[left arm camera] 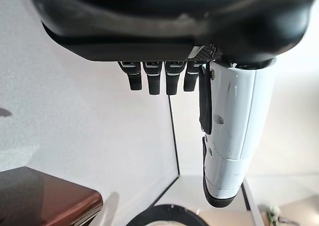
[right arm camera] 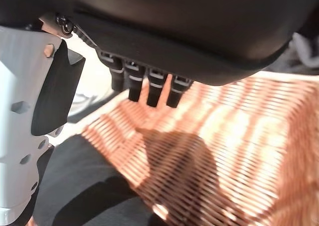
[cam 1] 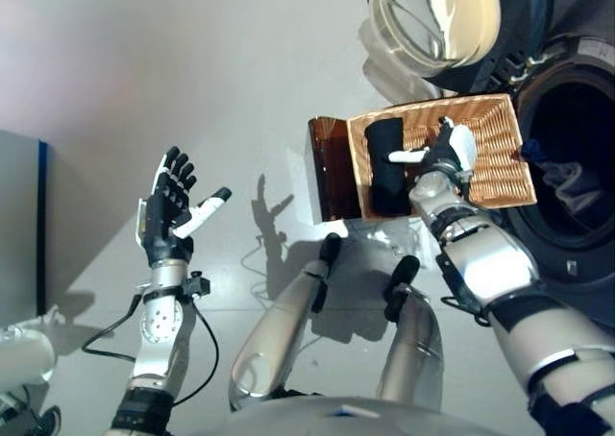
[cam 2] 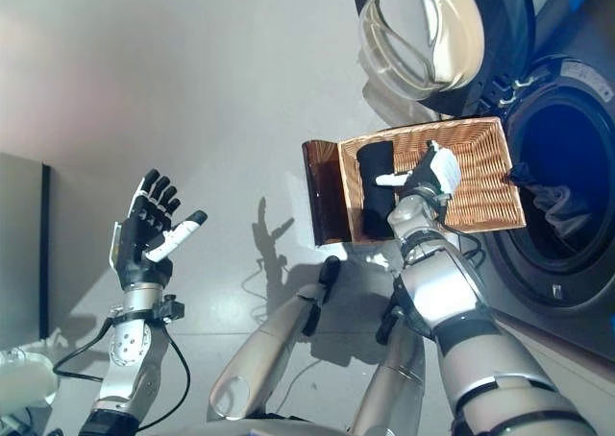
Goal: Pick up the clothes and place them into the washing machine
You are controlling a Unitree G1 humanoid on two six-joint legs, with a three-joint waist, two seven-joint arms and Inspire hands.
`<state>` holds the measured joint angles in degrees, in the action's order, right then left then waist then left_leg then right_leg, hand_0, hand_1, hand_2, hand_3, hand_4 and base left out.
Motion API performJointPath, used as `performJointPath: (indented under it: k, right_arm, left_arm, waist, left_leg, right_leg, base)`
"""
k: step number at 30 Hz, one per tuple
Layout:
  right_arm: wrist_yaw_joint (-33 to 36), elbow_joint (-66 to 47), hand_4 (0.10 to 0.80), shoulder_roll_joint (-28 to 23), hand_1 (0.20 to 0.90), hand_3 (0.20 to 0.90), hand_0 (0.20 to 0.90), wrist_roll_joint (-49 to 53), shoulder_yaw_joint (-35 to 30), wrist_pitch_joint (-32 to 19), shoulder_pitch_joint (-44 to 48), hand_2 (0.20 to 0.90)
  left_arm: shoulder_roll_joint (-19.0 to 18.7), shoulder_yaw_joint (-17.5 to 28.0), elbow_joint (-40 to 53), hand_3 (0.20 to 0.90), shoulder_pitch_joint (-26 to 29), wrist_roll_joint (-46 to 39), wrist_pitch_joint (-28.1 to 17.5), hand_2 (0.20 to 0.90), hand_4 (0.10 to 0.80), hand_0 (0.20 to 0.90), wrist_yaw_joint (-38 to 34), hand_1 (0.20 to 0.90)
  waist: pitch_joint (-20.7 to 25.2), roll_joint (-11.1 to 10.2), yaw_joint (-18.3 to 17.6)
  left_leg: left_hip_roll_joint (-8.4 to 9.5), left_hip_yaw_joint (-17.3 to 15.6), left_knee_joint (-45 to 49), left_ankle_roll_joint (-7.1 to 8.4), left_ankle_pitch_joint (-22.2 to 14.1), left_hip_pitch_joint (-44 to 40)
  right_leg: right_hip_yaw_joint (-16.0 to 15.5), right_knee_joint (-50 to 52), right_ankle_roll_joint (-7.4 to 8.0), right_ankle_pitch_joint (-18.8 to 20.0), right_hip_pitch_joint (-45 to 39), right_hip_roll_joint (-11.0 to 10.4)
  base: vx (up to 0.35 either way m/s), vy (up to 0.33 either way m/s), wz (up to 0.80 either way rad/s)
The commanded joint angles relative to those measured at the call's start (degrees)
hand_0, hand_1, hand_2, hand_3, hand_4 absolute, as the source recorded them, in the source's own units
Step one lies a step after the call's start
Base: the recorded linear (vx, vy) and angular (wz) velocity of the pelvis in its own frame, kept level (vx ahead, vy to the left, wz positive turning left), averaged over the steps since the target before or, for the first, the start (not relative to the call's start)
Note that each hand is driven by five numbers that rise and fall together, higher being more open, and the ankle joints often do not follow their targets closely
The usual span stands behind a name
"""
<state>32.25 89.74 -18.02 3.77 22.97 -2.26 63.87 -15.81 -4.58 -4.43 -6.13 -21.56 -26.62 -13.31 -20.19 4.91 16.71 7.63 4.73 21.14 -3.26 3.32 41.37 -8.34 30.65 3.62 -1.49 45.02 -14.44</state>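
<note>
The wicker basket [cam 1: 500, 172] stands beside the washing machine [cam 2: 567, 196]. Over it, above a black garment [cam 1: 388, 167], the right hand [cam 1: 450, 148] has fingers apart. The left hand [cam 1: 171, 205], well apart, is spread. Clothes inside the drum [cam 1: 567, 179] are unclear.

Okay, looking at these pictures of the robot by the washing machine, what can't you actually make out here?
- Inside the washing machine: the drum is dark in both eye views; only a bit of cloth shows at the opening.
- Basket floor under the right hand: covered by the hand and arm in the eye views only; the right wrist view shows it.
- Black garment: which kind of clothing cannot be told; in the right wrist view the edge cuts it off.
- Left hand: open and empty in the air.
</note>
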Motion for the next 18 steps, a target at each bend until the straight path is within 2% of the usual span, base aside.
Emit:
performJointPath:
  k: [1,6,9,10,11,12,13,18]
  right_arm:
    - [1.0,-0.9,0.8,-2.3,0.9,0.9,0.9,-1.9,4.9,-0.9,7.8,0.9]
    - [0.7,0.6,0.8,-3.2,0.9,0.9,0.9,-2.2,5.6,0.3,11.1,0.9]
    - [0.9,2.0,0.8,-5.6,0.9,0.9,0.9,-2.4,5.5,1.8,13.0,0.9]
    - [1.2,2.5,0.755,-6.8,0.837,0.837,0.837,-2.5,5.6,2.3,13.3,0.837]
    - [1.0,2.8,0.488,-8.2,0.464,0.464,0.464,-2.4,5.2,2.7,13.5,0.464]
    - [0.9,3.1,0.365,-9.1,0.291,0.291,0.291,-2.7,5.3,3.2,13.4,0.291]
    - [0.7,3.5,0.3,-9.7,0.2,0.2,0.2,-2.9,5.5,3.7,13.7,0.2]
    - [0.6,4.3,0.3,-10.1,0.2,0.2,0.2,-3.3,5.1,4.9,14.6,0.2]
  left_arm:
    - [-2.5,6.1,9.8,0.9,2.0,2.1,-5.7,0.9,0.8,0.9,-2.7,0.9]
    - [-2.5,6.2,12.1,0.9,4.8,3.6,-6.0,0.9,0.8,0.9,-4.7,0.9]
    - [-1.3,5.7,14.6,0.9,6.8,3.8,-6.2,0.9,0.8,0.9,-5.3,0.9]
    - [-1.2,5.6,15.5,0.9,7.5,3.8,-6.4,0.9,0.8,0.9,-5.6,0.9]
    - [-0.9,5.1,16.4,0.9,8.3,3.9,-6.4,0.9,0.8,0.9,-5.8,0.9]
    - [-0.5,4.8,16.9,0.9,8.7,4.0,-6.4,0.9,0.8,0.9,-6.1,0.9]
    - [-0.3,4.4,17.5,0.9,9.0,4.1,-6.4,0.9,0.8,0.9,-6.2,0.9]
    - [-0.1,3.6,20.7,0.9,7.8,4.7,-6.4,0.9,0.8,0.9,-6.9,0.9]
  waist:
    - [-1.8,1.3,3.3]
    - [-4.3,1.6,4.9]
    - [-5.0,2.5,5.9]
    - [-5.3,2.8,6.2]
    - [-5.4,3.2,6.4]
    - [-5.5,3.6,6.6]
    - [-5.4,3.9,6.7]
    - [-5.4,5.2,7.4]
  left_leg:
    - [-0.71,-1.8,3.8,3.68,-6.6,5.0]
    - [0.0,-0.6,5.0,3.89,-6.1,9.0]
    - [0.88,0.4,5.9,3.97,-6.0,11.7]
    - [1.18,0.5,6.3,4.01,-5.9,12.4]
    - [1.52,0.8,6.7,3.94,-6.0,13.2]
    - [1.86,1.1,7.2,3.82,-6.0,14.0]
    - [2.13,1.2,7.6,3.84,-6.0,14.6]
    - [2.27,1.0,8.1,3.53,-6.1,16.1]
  right_leg:
    - [-1.4,1.6,-1.52,-6.9,-2.3,1.7]
    - [-2.9,3.6,-1.71,-7.7,0.9,1.1]
    - [-3.4,6.1,-2.06,-9.0,3.5,0.5]
    - [-3.5,6.9,-2.25,-9.4,4.2,0.4]
    - [-3.5,8.0,-2.33,-9.8,5.3,0.1]
    - [-3.5,9.3,-2.51,-10.3,6.1,-0.1]
    - [-3.5,10.1,-2.73,-10.7,6.8,-0.3]
    - [-2.6,11.7,-3.26,-11.2,9.0,-0.9]
  base:
    - [-0.019,-0.038,0.08]
    - [-0.022,-0.025,0.17]
    - [-0.018,-0.028,0.29]
    - [-0.015,-0.012,0.44]
    - [-0.021,-0.008,0.39]
    - [-0.014,0.0,0.31]
    - [-0.01,0.019,0.27]
    - [0.002,0.033,0.1]
